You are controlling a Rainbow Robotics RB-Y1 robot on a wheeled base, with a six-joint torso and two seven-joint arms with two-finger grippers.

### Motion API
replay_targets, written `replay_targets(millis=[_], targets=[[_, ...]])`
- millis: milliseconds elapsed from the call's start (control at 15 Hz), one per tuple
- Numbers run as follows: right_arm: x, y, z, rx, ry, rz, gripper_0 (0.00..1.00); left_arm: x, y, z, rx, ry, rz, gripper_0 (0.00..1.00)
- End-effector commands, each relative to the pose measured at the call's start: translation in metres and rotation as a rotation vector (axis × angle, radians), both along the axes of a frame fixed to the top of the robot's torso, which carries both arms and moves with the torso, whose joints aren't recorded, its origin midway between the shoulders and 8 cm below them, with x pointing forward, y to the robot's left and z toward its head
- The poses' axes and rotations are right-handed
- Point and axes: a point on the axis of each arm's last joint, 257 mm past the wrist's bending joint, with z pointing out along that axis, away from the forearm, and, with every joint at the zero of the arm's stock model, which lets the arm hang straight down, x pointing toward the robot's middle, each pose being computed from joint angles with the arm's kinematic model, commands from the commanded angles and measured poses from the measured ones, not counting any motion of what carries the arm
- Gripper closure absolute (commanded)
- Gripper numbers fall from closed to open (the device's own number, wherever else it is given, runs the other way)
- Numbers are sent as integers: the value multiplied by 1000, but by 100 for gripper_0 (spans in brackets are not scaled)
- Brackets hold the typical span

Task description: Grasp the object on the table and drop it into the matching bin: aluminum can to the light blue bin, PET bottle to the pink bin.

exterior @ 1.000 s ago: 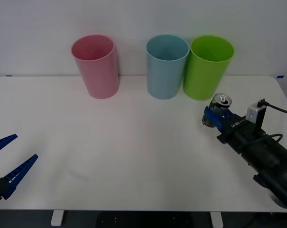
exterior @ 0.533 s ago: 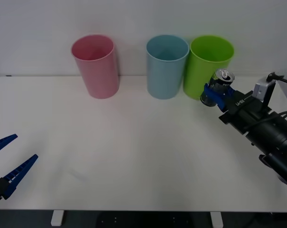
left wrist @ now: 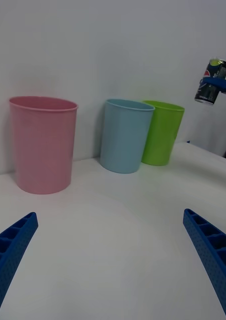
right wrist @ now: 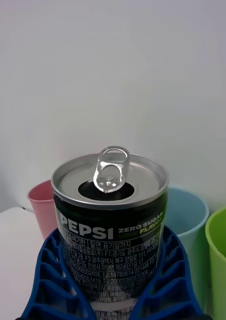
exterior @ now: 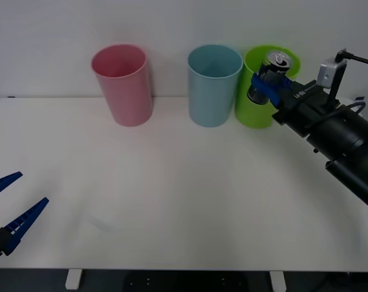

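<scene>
The right claw (exterior: 266, 82) is clamped on the aluminum can (exterior: 269, 76), with one blue ribbed finger on each side of the can body. The can is held clear of the table (exterior: 171, 182), upright with a slight tilt, pull tab uppermost. In the front view it sits over the lime green bin (exterior: 267, 91), in front of that bin's near rim, to the right of the light blue bin (exterior: 213, 85).

The light blue bin stands at the far edge of the table, just beside the lime green bin and well apart from the pink bin (exterior: 123, 84) on its left.

The left claw (exterior: 7, 213) hovers low, far to the near left of the light blue bin, fingers spread wide and holding nothing.
</scene>
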Motion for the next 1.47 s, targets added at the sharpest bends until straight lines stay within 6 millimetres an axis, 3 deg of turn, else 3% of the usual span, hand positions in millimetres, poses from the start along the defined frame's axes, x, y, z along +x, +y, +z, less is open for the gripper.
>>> replay_targets(millis=[67, 733, 1467], targets=[[24, 11, 5, -5, 10, 12, 100, 0, 0, 0, 0, 0, 0, 0], [117, 48, 29, 4, 47, -41, 100, 0, 0, 0, 0, 0, 0, 0], [188, 85, 34, 7, 105, -237, 100, 0, 0, 0, 0, 0, 0, 0]])
